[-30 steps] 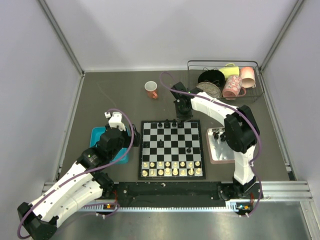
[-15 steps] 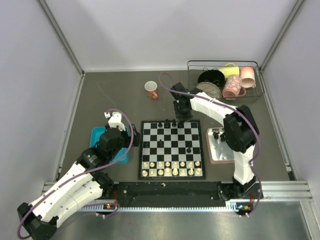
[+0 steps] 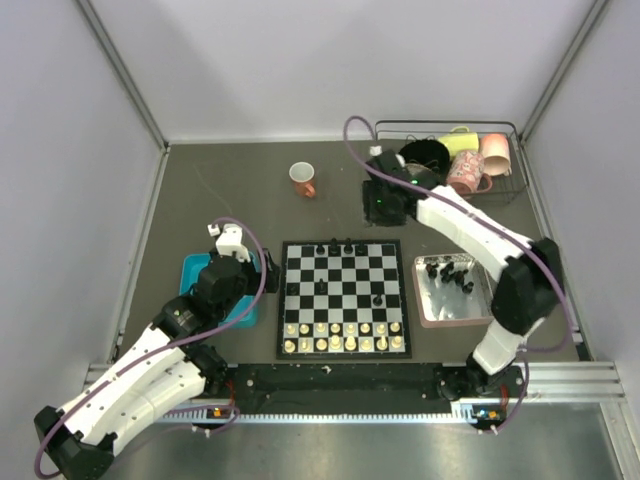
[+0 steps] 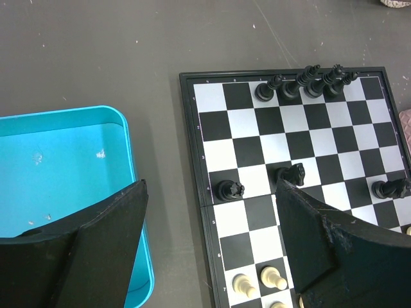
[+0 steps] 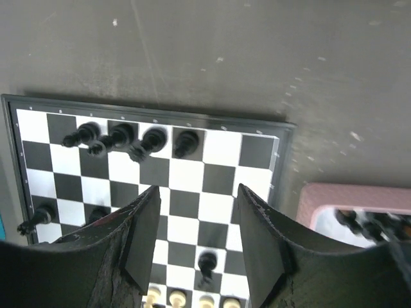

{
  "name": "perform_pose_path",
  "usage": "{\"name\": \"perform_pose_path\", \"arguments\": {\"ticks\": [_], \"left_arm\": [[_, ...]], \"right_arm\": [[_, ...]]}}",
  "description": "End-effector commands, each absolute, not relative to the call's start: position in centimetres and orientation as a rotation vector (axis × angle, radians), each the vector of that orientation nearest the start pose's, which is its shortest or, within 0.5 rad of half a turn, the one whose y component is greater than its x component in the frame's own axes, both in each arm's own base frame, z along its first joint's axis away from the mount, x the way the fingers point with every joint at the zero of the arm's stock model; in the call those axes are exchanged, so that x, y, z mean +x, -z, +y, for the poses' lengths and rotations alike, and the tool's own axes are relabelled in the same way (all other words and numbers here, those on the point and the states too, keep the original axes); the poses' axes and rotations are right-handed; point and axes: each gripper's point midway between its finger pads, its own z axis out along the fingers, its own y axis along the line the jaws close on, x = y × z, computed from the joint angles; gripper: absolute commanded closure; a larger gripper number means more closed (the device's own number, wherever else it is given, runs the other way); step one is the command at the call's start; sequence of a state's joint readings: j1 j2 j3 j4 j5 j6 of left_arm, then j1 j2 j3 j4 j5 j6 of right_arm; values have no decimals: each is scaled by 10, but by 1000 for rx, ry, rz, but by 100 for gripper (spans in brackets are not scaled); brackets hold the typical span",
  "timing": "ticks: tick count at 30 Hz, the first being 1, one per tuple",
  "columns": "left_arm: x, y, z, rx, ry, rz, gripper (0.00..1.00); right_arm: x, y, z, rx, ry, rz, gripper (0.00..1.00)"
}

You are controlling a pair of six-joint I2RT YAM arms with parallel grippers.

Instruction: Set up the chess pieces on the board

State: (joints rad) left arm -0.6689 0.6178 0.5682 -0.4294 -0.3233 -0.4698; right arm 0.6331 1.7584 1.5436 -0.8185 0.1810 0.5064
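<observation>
Board (image 3: 330,285) far edge near released, empty right end effector (image 5: 198,189); left end effector (image 4: 210,186) likewise, beside left edge.

A teal tray (image 4: 58,173) sat on the left of the gray table (image 3: 240,200), and a pink tray (image 3: 445,308) sat on the right. A small orange cup (image 3: 302,179) stood far back, near the middle. A wire basket (image 3: 500,190) in the far right corner held a black bowl (image 3: 423,153), a yellow cup (image 3: 460,140) and two pink cups (image 3: 494,152). Cream-white chess figures (image 3: 345,336) stood in two rows on the near side.
</observation>
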Motion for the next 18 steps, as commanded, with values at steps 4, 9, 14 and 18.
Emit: {"name": "perform_pose_path", "arguments": {"ticks": [4,9,14,18], "left_arm": [[225,-180,-129,-9,406,2007,15],[225,-179,-129,-10,407,2011,15],[225,-179,-131,-3,408,2014,15],[225,-178,-131,0,407,2018,15]], "right_arm": [[316,-162,138,157,-108,2525,50],[285,-140,102,245,-72,2544,55],[264,-103,86,320,-58,2599,57],[264,-83,78,364,-71,2615,58]]}}
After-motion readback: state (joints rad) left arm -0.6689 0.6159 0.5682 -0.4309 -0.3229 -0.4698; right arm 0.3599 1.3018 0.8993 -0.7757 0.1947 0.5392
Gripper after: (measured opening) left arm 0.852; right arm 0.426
